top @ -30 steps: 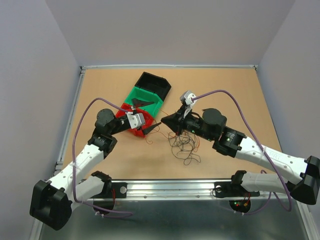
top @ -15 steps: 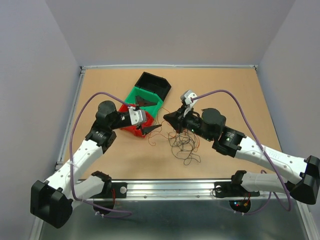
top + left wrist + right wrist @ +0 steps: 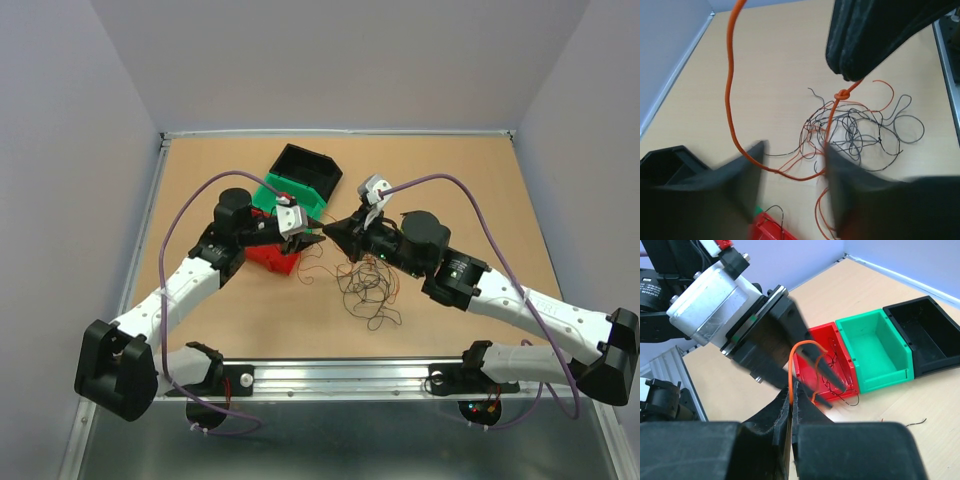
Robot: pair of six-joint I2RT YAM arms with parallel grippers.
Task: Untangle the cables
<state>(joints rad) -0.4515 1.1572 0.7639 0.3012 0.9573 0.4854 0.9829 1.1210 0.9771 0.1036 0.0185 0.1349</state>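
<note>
The cables (image 3: 368, 292) lie as a loose tangle of thin red and dark wires on the wooden table, just in front of both grippers. My right gripper (image 3: 792, 387) is shut on one orange-red cable (image 3: 730, 100), lifted off the table. From the left wrist its tip (image 3: 847, 77) shows above a knot in that strand. My left gripper (image 3: 795, 147) faces it almost tip to tip (image 3: 318, 238). Its fingers (image 3: 747, 175) are blurred and still apart, with the orange strand looping between them. A few wires lie in the red bin (image 3: 822, 330).
Three bins stand in a row behind the left gripper: red (image 3: 268, 256), green (image 3: 290, 196) and black (image 3: 307, 166). A metal rail (image 3: 330, 375) runs along the near table edge. Purple arm cables (image 3: 470, 200) arc overhead.
My left gripper turned a little near the right gripper's tip, and its jaws narrowed. The right gripper stayed shut, holding the orange strand.
</note>
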